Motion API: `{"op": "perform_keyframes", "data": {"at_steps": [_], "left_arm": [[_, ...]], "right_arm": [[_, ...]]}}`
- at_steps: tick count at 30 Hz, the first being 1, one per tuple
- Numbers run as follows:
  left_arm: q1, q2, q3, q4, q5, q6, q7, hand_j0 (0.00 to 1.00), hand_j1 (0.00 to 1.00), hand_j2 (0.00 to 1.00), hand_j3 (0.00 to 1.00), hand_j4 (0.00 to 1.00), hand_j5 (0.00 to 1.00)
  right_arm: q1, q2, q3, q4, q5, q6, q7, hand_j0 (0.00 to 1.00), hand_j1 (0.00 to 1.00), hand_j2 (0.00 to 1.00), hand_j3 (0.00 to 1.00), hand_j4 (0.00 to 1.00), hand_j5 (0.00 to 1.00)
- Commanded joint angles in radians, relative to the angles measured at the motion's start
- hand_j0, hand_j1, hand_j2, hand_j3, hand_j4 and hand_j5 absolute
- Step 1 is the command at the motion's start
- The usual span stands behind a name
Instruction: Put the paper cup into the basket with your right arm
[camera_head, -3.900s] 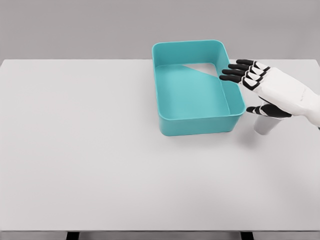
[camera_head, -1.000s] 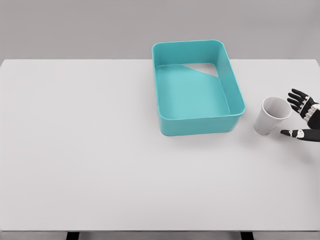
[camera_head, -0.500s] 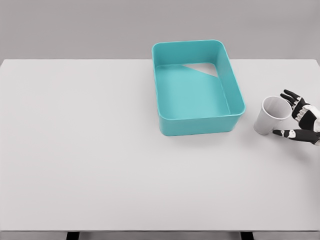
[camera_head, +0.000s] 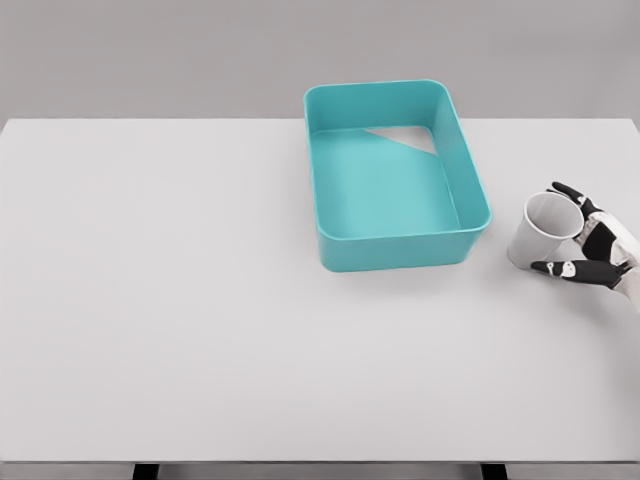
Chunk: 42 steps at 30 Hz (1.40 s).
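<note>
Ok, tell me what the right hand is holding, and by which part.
Nothing firmly yet. The right hand is open around the cup, fingers at the rim's far side and thumb near the lower wall; whether they touch cannot be told. The cup stands on the table.

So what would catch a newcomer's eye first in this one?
The teal basket stands out most, sitting empty at the back of the white table, right of centre. Just to its right stands a white paper cup, upright, mouth open. The right hand reaches in from the right edge, its dark fingers spread around the cup's side.
</note>
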Motion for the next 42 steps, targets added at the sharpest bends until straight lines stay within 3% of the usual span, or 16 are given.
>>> {"op": "perform_keyframes", "data": {"at_steps": [1,35,42], "left_arm": [[0.0,0.0,0.0,0.001,0.0,0.0,0.0,1.0,1.0,1.0,1.0,1.0,1.0],[0.0,0.0,0.0,-0.001,0.0,0.0,0.0,1.0,1.0,1.0,1.0,1.0,1.0],[0.0,0.0,0.0,-0.001,0.0,0.0,0.0,1.0,1.0,1.0,1.0,1.0,1.0]], "right_arm": [[0.0,0.0,0.0,0.0,-0.004,0.0,0.0,1.0,1.0,1.0,1.0,1.0,1.0],[-0.023,0.019,0.029,0.012,-0.002,0.005,0.0,1.0,1.0,1.0,1.0,1.0,1.0],[-0.029,0.028,0.027,0.011,0.023,0.006,0.0,0.72,0.72,0.72,0.72,0.72,0.72]]}}
